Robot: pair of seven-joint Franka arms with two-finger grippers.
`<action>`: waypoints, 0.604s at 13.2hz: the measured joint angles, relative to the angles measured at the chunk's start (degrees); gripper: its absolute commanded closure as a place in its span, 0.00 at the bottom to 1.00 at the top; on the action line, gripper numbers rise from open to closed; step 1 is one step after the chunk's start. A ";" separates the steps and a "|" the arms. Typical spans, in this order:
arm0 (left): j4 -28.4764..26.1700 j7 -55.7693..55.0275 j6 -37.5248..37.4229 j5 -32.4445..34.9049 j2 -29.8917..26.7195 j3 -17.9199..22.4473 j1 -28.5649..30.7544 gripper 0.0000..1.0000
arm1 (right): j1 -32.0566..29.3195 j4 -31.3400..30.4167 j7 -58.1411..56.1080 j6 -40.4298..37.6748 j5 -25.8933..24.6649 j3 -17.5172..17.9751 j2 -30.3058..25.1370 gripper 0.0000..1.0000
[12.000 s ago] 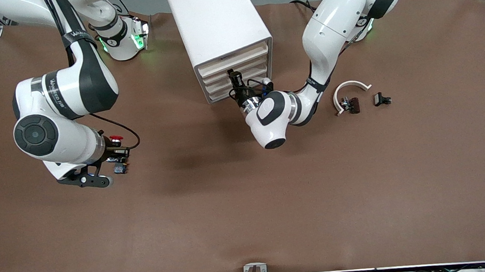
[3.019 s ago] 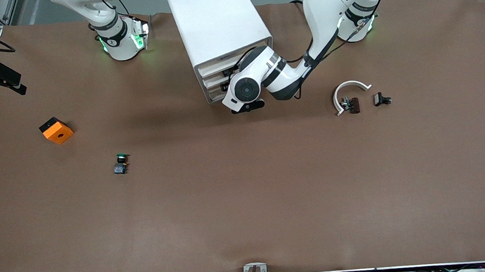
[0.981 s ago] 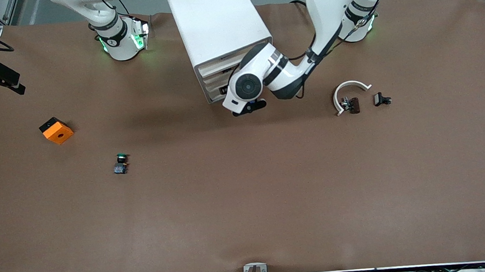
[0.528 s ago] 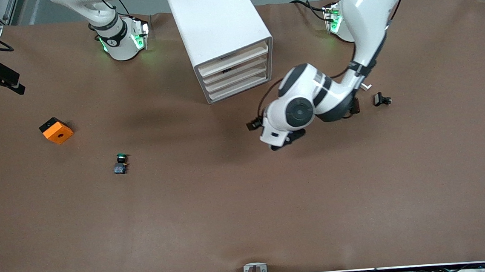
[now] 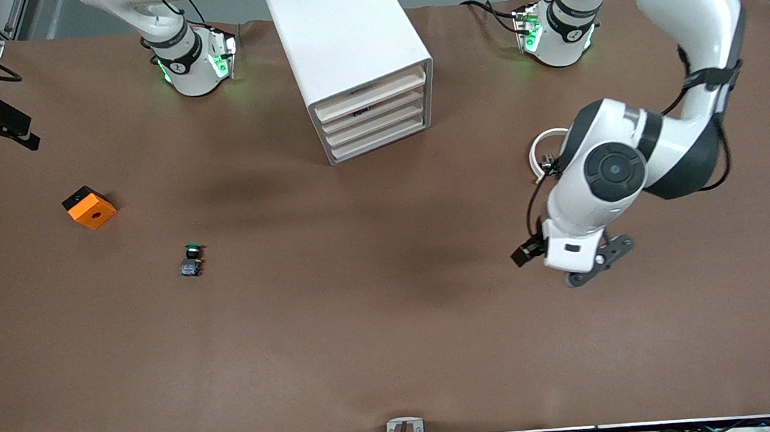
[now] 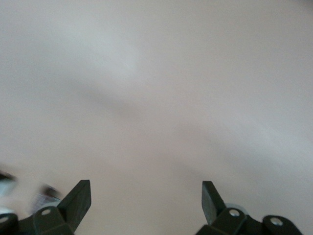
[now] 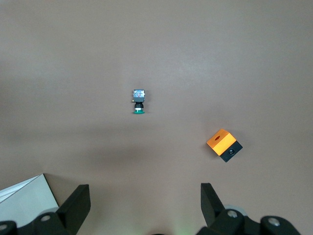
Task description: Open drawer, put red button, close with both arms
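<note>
Your left gripper (image 6: 145,200) hangs over bare table toward the left arm's end, jaws spread and empty. Your right gripper (image 7: 145,203) is also spread, high above the green button (image 7: 139,101) and orange box (image 7: 224,144). All four drawers (image 5: 371,116) of the cabinet (image 5: 346,42) look shut. You can't see the red button; something dark shows faintly in the second drawer's gap.

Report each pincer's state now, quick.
Left pincer: open, holding nothing, over bare table toward the left arm's end.
Right pincer: open, holding nothing, high over the table.
</note>
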 measured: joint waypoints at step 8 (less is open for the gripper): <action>-0.15 31.57 -8.56 -4.47 -15.08 10.97 3.54 0.00 | -0.01 0.87 0.00 0.18 0.00 -0.03 0.23 0.00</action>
